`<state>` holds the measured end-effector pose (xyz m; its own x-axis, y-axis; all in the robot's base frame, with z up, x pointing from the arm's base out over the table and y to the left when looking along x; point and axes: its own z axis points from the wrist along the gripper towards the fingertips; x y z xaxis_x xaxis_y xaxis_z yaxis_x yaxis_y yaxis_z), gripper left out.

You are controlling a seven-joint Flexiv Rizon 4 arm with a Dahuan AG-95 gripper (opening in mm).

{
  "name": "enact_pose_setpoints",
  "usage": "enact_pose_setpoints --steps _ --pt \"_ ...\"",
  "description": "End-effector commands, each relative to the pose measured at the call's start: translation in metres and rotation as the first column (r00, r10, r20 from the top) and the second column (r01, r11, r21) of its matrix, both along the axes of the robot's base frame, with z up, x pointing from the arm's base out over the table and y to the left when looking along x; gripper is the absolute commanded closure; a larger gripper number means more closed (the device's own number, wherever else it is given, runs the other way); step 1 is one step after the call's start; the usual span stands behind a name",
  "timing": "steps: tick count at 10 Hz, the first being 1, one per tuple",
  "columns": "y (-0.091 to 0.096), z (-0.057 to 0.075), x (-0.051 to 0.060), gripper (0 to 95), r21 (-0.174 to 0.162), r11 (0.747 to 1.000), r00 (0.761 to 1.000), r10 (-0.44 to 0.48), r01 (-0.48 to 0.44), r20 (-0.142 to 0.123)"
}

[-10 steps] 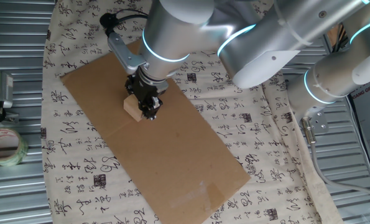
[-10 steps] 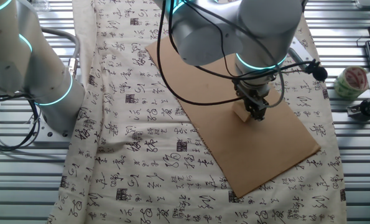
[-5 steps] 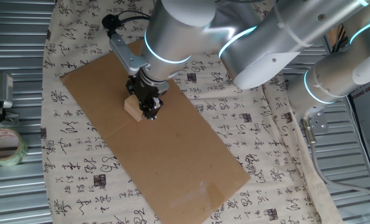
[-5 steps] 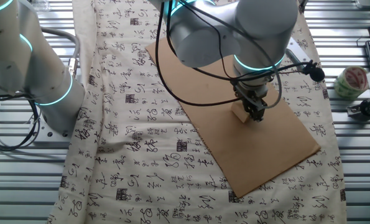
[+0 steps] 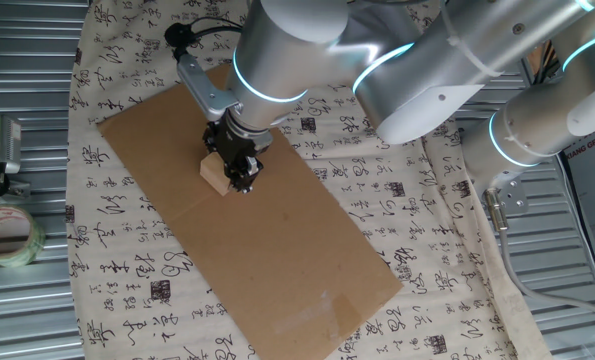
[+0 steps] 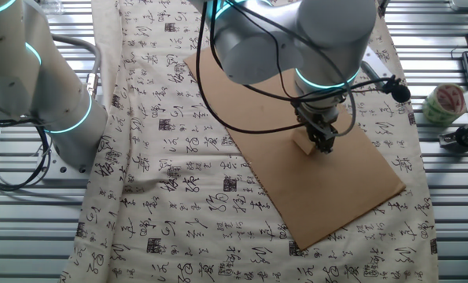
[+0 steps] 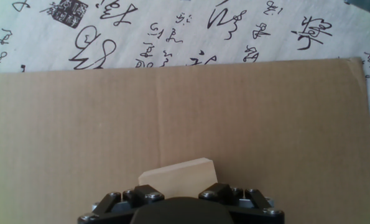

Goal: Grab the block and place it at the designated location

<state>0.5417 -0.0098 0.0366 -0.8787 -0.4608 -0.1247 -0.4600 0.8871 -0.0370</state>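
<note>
A tape roll (image 5: 7, 235) lies at the frame's left edge. Left of centre, the block (image 5: 214, 170) rests on the cardboard (image 5: 277, 250), flat side toward lower left, no long axis. The gripper (image 5: 243, 176) touches its right side; whether clamped, I cannot tell.

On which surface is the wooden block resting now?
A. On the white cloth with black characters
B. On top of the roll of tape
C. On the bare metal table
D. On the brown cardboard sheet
D: both fixed views show the block sitting on the cardboard sheet, with the gripper right at it.
</note>
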Motion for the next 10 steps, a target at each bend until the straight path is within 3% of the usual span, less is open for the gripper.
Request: enact_pose_setpoints --steps 1,4,10 --pt "-0.0001 -0.0003 0.0001 95.0 0.004 1.0 1.0 0.017 -0.017 0.0" --pt "-0.0001 -0.0003 0.0001 95.0 0.008 1.0 1.0 0.002 -0.002 -0.005" --pt "-0.0001 -0.0003 0.0001 95.0 0.014 0.996 0.995 0.091 -0.09 -0.032"
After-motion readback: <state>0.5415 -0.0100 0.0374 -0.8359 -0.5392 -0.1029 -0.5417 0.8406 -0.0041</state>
